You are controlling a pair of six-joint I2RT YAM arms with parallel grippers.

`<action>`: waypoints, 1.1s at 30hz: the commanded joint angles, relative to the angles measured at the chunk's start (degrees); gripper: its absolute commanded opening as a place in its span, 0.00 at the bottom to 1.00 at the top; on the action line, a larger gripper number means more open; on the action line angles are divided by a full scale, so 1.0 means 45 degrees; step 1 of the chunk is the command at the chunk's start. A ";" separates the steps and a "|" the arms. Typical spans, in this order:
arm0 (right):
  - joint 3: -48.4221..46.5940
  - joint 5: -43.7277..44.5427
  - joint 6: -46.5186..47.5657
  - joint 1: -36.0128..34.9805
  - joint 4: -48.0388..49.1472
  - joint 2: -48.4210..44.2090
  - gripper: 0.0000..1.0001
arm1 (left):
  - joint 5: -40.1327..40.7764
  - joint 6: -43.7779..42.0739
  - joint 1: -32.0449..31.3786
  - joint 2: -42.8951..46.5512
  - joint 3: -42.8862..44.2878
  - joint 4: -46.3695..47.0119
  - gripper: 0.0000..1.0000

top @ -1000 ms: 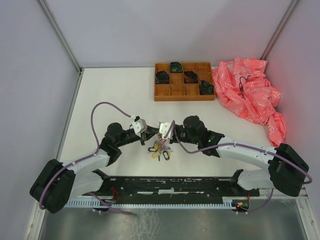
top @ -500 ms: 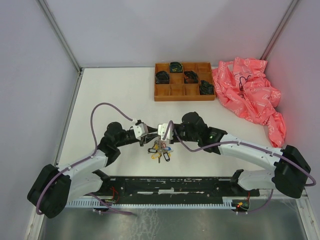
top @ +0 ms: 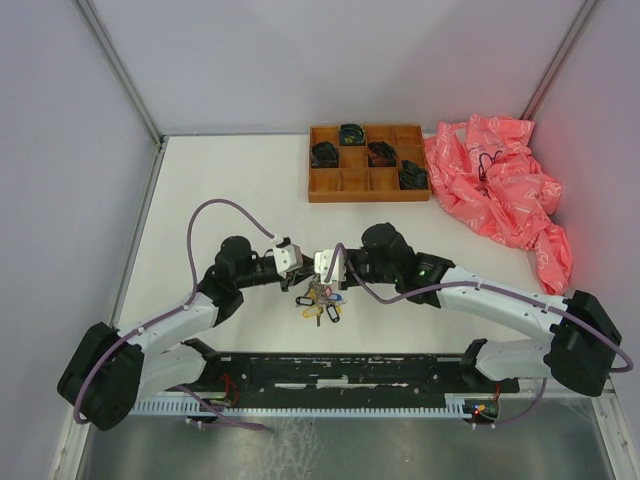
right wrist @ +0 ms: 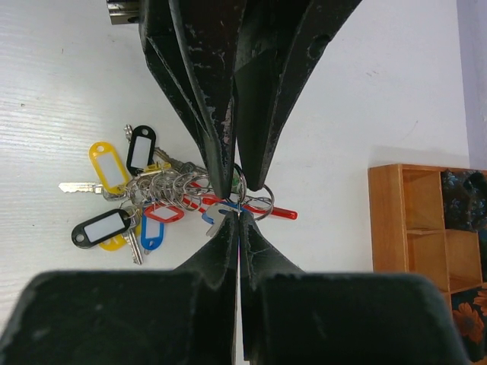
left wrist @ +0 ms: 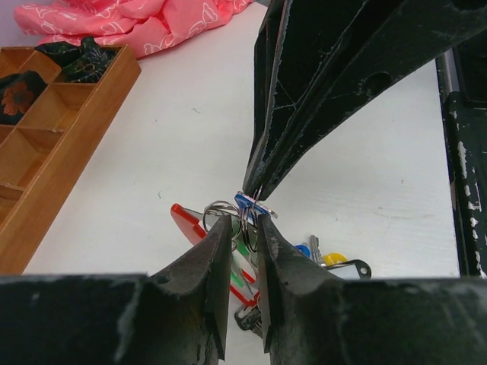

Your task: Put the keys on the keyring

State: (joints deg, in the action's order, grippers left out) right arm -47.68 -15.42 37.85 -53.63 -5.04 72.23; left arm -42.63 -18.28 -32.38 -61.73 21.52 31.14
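Silvery wire, the keyring is pinched by the clenched right gripper midway along the table's near edge. Keys with glossy oblong tags, white-windowed, are fanned beside it. It is straddled by the left gripper's narrowly parted jaws; whether they grip it cannot be told.

Keys above table, tray behind
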 commanded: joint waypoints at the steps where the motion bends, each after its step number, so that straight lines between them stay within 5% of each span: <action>1: -0.0668 -0.0240 0.0164 -0.0085 0.0301 -0.0226 0.01 | -0.0311 -0.0590 -0.0060 -0.0092 0.0628 -0.0128 0.22; 5: -0.0641 -0.0090 0.0164 -0.0109 0.0181 -0.0265 0.01 | -0.0360 -0.0571 -0.0053 -0.0104 0.0714 -0.0200 0.03; 15: 0.0862 0.1381 -0.0589 -0.0132 0.1099 -0.0607 0.01 | -0.0146 0.0328 -0.0036 0.0204 0.0314 0.0983 0.03; 33: 0.1653 0.0580 -0.1704 -0.0171 0.3300 0.0356 0.01 | 0.0278 0.2011 -0.0030 -0.0194 -0.0117 0.3456 0.03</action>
State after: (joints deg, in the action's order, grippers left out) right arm -40.53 -11.55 32.42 -54.30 7.33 72.84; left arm -40.95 -13.10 -32.53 -62.46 20.73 34.70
